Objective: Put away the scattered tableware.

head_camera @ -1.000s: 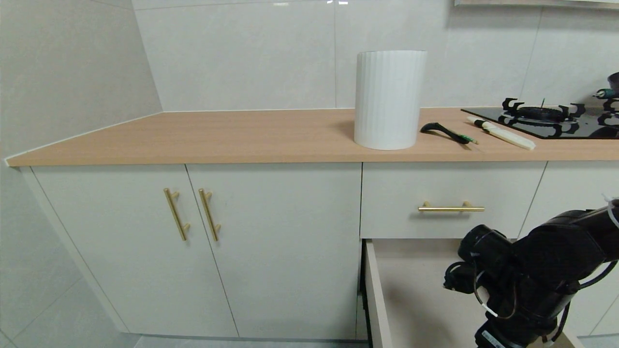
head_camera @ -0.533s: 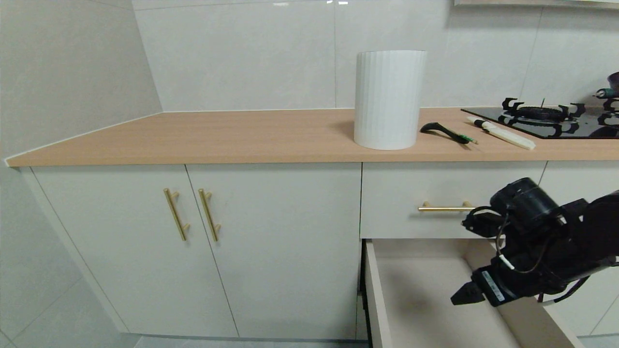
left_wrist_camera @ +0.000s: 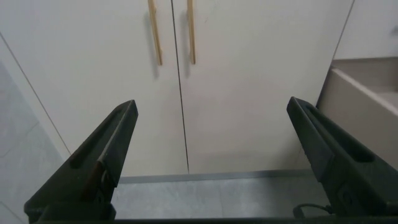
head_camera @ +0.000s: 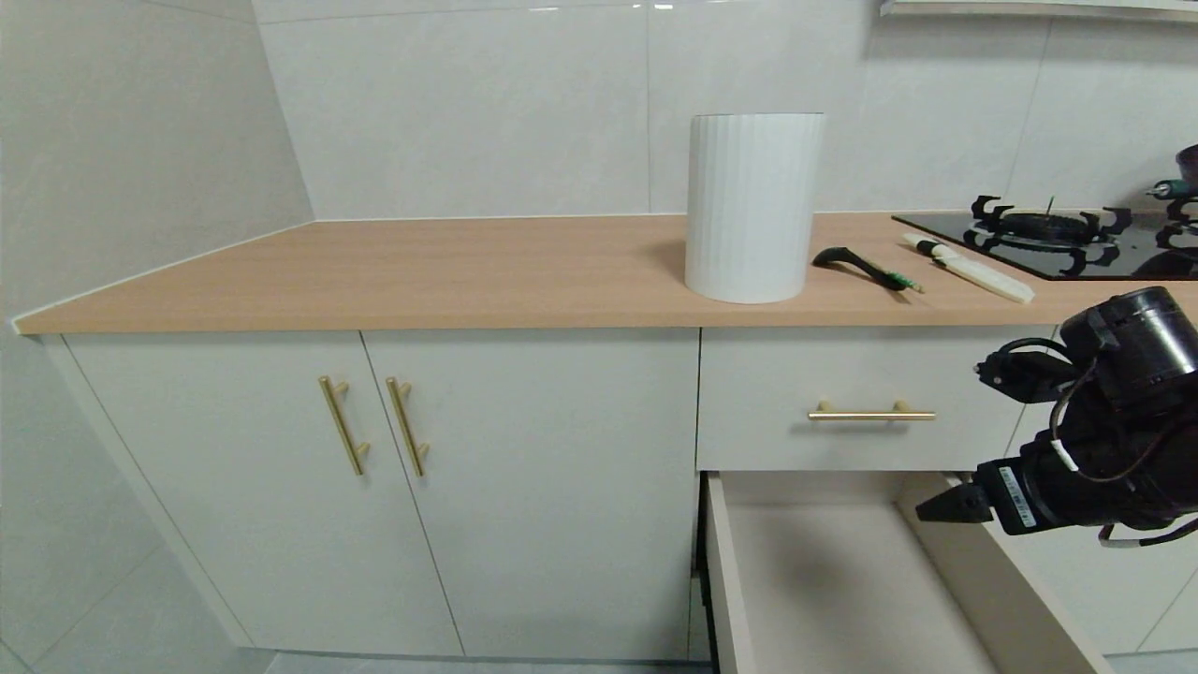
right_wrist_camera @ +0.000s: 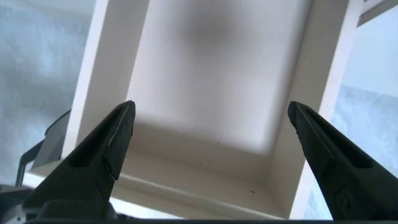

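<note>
Gas hob (head_camera: 1048,241) at countertop's (head_camera: 468,271) right end, possibly pot (head_camera: 1187,157) on it; gold-handled cabinet doors (head_camera: 374,524) below, shut.

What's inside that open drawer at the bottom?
Only its bare pale floor and walls show; no tableware shows in the open drawer. The right gripper hangs open above it. Its near end runs past the head view's edge, so that part I cannot tell.

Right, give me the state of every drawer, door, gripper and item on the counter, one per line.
Lower drawer: pulled open, visible floor bare.
Upper drawer: shut.
Cabinet doors: both shut.
White ribbed container: upright on the counter.
Black utensil: lying flat on the counter.
White knife: lying flat on the counter.
Burner: no flame seen.
Left gripper: open, holding nothing.
Right gripper: open, holding nothing.
</note>
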`<state>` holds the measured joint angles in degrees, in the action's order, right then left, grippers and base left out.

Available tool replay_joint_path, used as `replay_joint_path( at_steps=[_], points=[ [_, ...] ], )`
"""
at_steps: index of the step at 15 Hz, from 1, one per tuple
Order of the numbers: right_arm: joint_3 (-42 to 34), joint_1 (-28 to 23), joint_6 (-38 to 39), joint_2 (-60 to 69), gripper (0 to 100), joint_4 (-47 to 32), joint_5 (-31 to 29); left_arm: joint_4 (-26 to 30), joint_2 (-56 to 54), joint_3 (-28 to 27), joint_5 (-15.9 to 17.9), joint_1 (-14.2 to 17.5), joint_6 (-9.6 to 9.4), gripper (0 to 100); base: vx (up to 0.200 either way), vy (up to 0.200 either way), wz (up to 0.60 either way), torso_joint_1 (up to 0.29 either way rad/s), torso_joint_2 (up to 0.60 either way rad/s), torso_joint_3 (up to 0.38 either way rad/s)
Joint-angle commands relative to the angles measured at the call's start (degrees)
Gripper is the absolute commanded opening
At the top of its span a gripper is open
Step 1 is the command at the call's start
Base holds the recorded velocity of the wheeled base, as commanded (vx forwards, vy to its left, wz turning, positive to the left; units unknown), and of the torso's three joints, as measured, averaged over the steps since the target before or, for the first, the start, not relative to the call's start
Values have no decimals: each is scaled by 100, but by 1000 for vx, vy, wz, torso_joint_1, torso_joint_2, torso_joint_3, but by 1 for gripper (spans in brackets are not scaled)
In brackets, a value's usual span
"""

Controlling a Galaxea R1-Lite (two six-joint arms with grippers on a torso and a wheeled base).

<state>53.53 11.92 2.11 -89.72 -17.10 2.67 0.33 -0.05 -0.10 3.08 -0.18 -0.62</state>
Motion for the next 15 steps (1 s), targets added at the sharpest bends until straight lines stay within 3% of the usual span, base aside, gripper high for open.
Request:
replay_joint_path(
  at_steps=[1, 12, 15],
  points=[
    [0, -15, 0, -80, 100, 14, -3, 2, 5, 1, -1, 1, 1, 100, 0, 0, 0, 119, -320, -286],
    [-9, 3, 0, -212, 100, 146, -12, 2, 5, 1, -1, 1, 1, 100, 0, 0, 0, 177, -484, -280],
    [8, 21, 0, -318, 100, 919, -12, 2, 5, 1, -1, 1, 1, 100, 0, 0, 0, 58, -116, -69]
  ],
)
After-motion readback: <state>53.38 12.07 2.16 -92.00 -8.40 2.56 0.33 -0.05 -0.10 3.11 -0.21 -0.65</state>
